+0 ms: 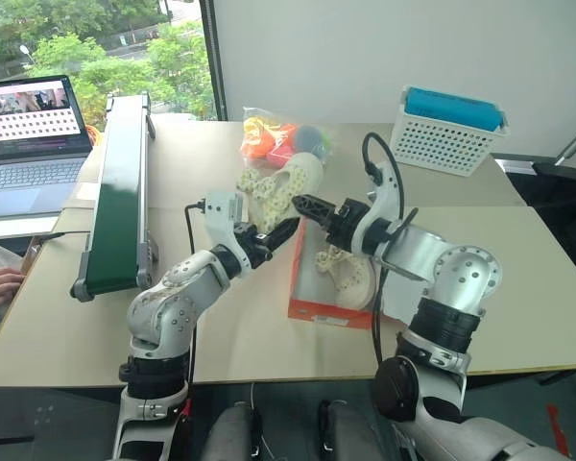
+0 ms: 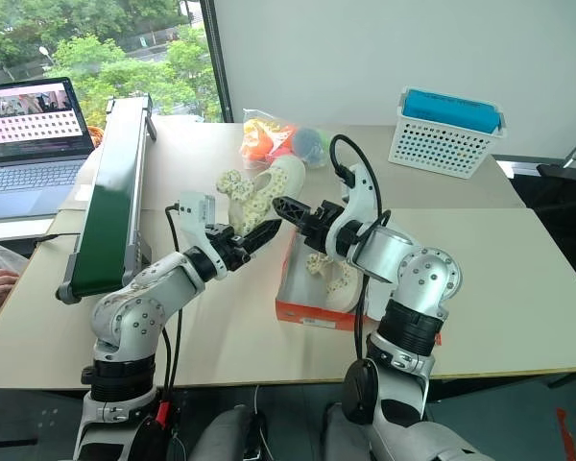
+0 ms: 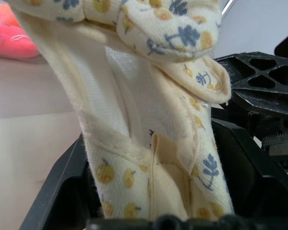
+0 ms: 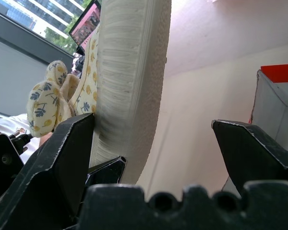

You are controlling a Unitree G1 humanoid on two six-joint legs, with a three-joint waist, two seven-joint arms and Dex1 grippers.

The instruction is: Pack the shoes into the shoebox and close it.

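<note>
Left gripper point(image 1: 280, 230) is clamped on the fabric upper of one shoe point(image 1: 283, 187), holding it up off the table point(image 1: 518, 259) just beyond the far left corner of the shoebox point(image 1: 312, 309). Left wrist view shows printed cloth pinched between its fingers point(image 3: 62, 187). Right gripper point(image 1: 307, 204) is at the same shoe, jaws spread apart; one finger point(image 4: 69, 153) touches the ribbed sole point(image 4: 129, 72), the other stands clear, nothing grasped. Second shoe point(image 1: 350, 269) lies inside the open box. Toy bag point(image 1: 278, 137) sits behind the raised shoe, white basket point(image 1: 449, 130) far right, laptop point(image 1: 34, 144) left.
</note>
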